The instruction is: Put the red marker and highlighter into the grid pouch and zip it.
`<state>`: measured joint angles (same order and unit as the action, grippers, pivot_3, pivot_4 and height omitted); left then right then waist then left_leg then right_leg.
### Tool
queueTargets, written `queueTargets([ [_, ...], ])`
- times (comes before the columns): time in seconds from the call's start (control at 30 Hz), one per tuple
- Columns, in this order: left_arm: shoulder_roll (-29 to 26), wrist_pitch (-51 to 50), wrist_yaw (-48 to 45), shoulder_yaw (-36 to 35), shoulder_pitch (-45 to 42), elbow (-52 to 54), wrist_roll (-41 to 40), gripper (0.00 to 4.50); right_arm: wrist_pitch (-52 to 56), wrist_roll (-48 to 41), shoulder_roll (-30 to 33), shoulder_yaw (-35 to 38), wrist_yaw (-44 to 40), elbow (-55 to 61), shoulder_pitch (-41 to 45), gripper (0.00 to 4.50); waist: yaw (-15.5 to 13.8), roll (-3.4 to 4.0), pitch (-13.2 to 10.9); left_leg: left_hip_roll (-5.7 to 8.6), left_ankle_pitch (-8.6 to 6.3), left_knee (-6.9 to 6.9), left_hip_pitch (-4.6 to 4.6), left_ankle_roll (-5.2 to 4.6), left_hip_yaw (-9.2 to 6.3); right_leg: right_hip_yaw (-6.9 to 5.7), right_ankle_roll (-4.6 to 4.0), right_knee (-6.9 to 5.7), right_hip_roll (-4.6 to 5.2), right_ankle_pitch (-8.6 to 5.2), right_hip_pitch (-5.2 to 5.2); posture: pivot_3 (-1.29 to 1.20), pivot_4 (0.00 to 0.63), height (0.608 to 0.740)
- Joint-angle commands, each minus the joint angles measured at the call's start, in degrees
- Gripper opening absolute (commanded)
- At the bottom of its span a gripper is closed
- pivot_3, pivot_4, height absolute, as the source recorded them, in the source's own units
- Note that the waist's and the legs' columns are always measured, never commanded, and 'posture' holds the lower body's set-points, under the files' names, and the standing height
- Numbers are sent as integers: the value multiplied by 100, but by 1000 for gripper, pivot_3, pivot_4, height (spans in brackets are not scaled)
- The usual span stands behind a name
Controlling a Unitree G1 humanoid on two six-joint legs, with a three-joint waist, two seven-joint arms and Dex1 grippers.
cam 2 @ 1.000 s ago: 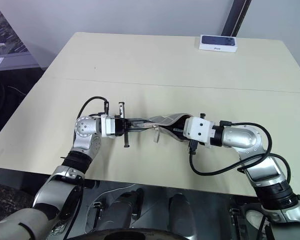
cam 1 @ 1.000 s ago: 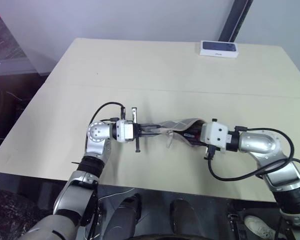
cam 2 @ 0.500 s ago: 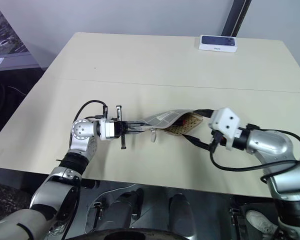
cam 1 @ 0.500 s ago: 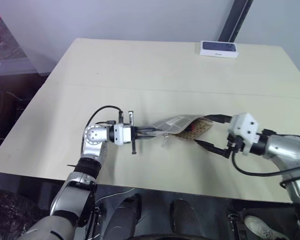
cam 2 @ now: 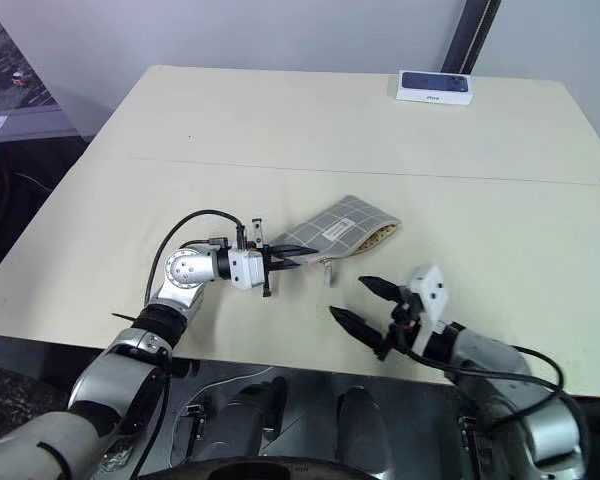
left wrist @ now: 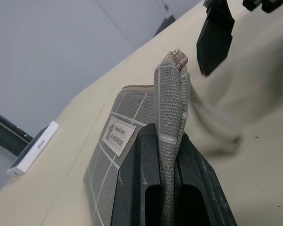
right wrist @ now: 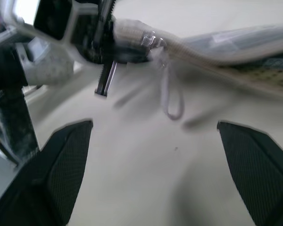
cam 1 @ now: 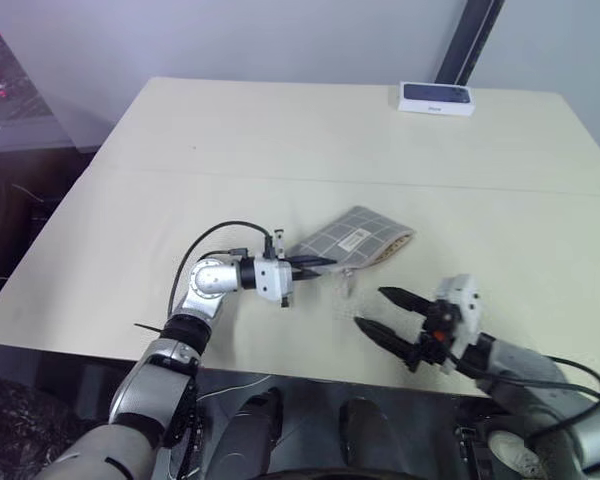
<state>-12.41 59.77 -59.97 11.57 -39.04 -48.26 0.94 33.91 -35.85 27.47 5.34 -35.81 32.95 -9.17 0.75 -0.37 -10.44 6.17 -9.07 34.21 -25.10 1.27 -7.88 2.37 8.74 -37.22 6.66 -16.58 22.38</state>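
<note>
The grid pouch [cam 1: 358, 239] lies on the table with its near end lifted. My left gripper [cam 1: 308, 265] is shut on that end; in the left wrist view both black fingers [left wrist: 141, 160] pinch the folded grey fabric [left wrist: 172, 108]. A white pull cord [right wrist: 172, 101] hangs from the pouch below the grip. My right gripper [cam 1: 372, 308] stands open near the table's front edge, apart from the pouch, with nothing between its fingers [right wrist: 61, 174]. The pouch's far end shows a strip of dotted lining [cam 1: 394, 246]. The red marker and the highlighter are hidden.
A dark phone box with white sides [cam 1: 437, 97] rests at the table's far edge. A black post [cam 1: 470, 40] rises behind it. The beige table [cam 1: 280, 140] stretches wide beyond the pouch.
My right gripper has opened, let go of the pouch and drawn back toward the table's front edge. The pouch has dropped flatter onto the table. My left gripper keeps its hold.
</note>
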Motion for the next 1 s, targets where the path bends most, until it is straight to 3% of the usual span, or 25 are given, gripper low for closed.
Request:
queueTargets([
  [0.03,5,135,293,71,-274,-73,118,0,207,-94,-224,-139,363,-91,361,4379,-16,0,0,1,0,0,0,0,0,0,1,0,0,1,0,0,150,740],
  [0.17,65,192,543,176,-423,-285,254,0,179,-113,-549,-366,430,-346,738,4379,-14,-1,1,1,0,-4,0,-1,-1,-1,7,2,0,1,1,0,150,740],
  [0.23,89,229,614,217,-452,-301,281,0,154,-53,-597,-439,396,-537,921,3853,-4,-1,1,1,0,-9,-1,-1,-2,-2,8,1,0,2,5,0,150,740],
  [0.27,94,232,650,227,-451,-299,289,0,131,-4,-605,-476,384,-608,982,3539,-6,-1,1,1,0,-9,-1,-1,-1,-1,9,0,-1,3,7,0,150,740],
  [0.47,19,281,899,299,-425,-290,388,0,216,-158,-839,-416,528,-814,1255,375,-2,-1,1,0,1,-7,-1,-1,-4,-1,11,-5,-5,5,7,0,150,740],
  [0.5,4,255,907,304,-420,-290,362,0,198,-129,-785,-393,491,-811,1228,27,-3,-1,1,0,1,-7,-1,-1,-4,-1,11,-4,-5,5,7,0,150,740],
  [0.6,-79,188,802,309,-392,-288,203,0,169,17,-403,-202,339,-834,1083,27,-4,0,1,1,1,-6,-1,-1,-4,-1,11,-4,-4,6,6,0,150,740],
  [0.8,-425,-602,-737,253,54,370,-1245,0,-283,372,782,604,-178,-1517,922,27,16,0,1,1,0,-5,-1,-1,-1,-1,11,-2,-2,6,3,0,150,740],
  [1.0,-691,-1664,-1468,-124,336,1021,-2279,0,-970,1034,1191,907,-40,-2512,1228,27,25,2,2,-5,1,-3,2,-2,-1,0,9,-9,-9,6,4,0,150,740],
])
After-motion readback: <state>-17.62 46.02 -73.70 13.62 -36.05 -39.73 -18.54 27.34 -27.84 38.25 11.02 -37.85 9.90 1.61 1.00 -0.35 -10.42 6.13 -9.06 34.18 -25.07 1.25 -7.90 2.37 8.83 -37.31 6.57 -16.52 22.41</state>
